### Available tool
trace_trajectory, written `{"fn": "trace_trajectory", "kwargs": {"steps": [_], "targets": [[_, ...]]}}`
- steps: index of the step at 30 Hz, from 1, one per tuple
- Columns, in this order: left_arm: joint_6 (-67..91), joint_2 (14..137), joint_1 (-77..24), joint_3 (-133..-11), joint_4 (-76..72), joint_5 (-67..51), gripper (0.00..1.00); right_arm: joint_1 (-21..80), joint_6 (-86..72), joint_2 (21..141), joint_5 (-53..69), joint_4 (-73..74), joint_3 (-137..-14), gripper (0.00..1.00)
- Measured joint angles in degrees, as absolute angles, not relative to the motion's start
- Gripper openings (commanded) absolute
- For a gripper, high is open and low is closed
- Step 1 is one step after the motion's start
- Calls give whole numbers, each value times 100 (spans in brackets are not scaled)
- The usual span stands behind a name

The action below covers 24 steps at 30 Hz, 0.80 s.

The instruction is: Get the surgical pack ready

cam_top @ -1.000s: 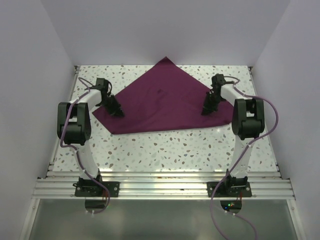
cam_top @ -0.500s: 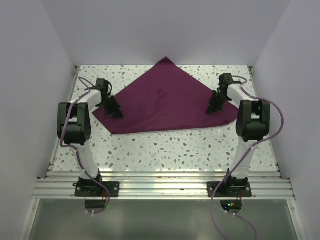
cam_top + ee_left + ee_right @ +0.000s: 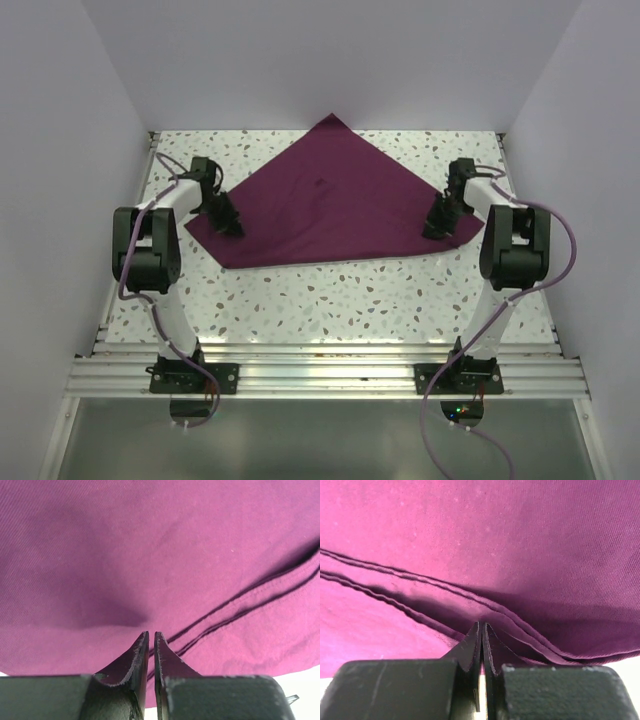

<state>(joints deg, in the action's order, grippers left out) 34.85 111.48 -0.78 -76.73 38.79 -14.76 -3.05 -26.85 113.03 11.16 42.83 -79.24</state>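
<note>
Nearest me, both arm bases sit bolted to the rail (image 3: 320,375), with a bare stretch of speckled table (image 3: 330,295) beyond it. Further in, my left gripper (image 3: 228,222) is down at the left corner of the purple cloth (image 3: 330,200). Its fingers are all but together, only a sliver between the tips, and the stitched hem (image 3: 235,607) runs in between them, so I read it as pinched. My right gripper (image 3: 438,225) is at the cloth's right corner, fingers pressed fully together with the doubled hem bunched up at the tips. The cloth lies flat between the two, folded to a broad triangle, its point reaching the table's far edge.
</note>
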Motion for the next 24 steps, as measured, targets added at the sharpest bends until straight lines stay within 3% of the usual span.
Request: {"fn": "trace_trajectory", "kwargs": {"steps": [13, 15, 19, 20, 24], "targets": [[3317, 10722, -78, -7194, 3992, -1468, 13, -303, -2604, 10945, 1114, 4289, -7384, 0], [3315, 10722, -78, -7203, 3997, -1470, 13, -301, -2536, 10916, 1103, 4294, -7485, 4], [3315, 10735, -78, -7303, 3999, -1476, 13, -215, -2456, 10958, 1223, 4198, -8044, 25], [3315, 10735, -78, -7345, 3990, -1483, 14, -130, -2432, 11002, 1262, 4145, -8289, 37], [3308, 10735, -78, -7404, 3885, -1555, 20, 508, -2281, 11437, 1299, 3903, -9419, 56]]}}
